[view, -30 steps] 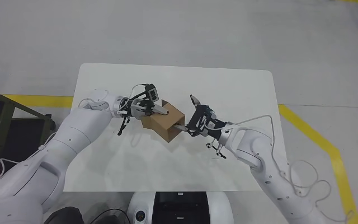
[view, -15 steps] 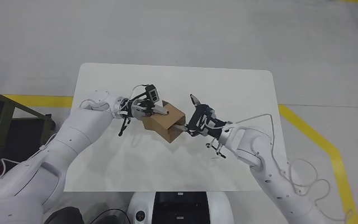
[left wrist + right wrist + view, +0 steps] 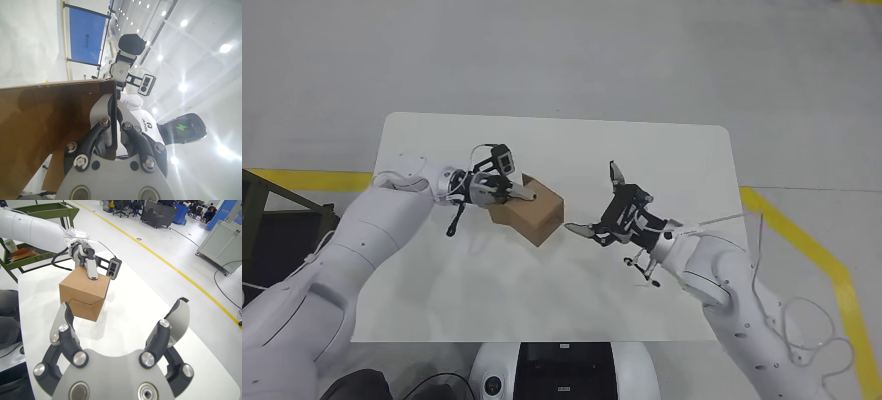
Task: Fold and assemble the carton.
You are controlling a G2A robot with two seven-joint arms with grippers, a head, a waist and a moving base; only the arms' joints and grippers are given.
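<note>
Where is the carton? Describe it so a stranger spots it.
Near the middle of the white table is the carton, a brown cardboard cube. The left gripper is shut on one edge; the open right gripper faces it, apart. It alone there is brown and boxy.

Glossy white arms (image 3: 372,225); right gripper (image 3: 123,303) has grey jaws, black linkages, silver screws; thin white cable (image 3: 105,247).

The floor (image 3: 562,60) is pale grey and shiny, with a yellow line (image 3: 170,265) painted across it. A green cart (image 3: 40,256) stands beside the white bench (image 3: 572,290). Far back are a black sofa (image 3: 158,215), office chairs (image 3: 121,211) and a grey cabinet (image 3: 221,247). Round ceiling lights (image 3: 183,23) shine above a blue panel (image 3: 85,41).
</note>
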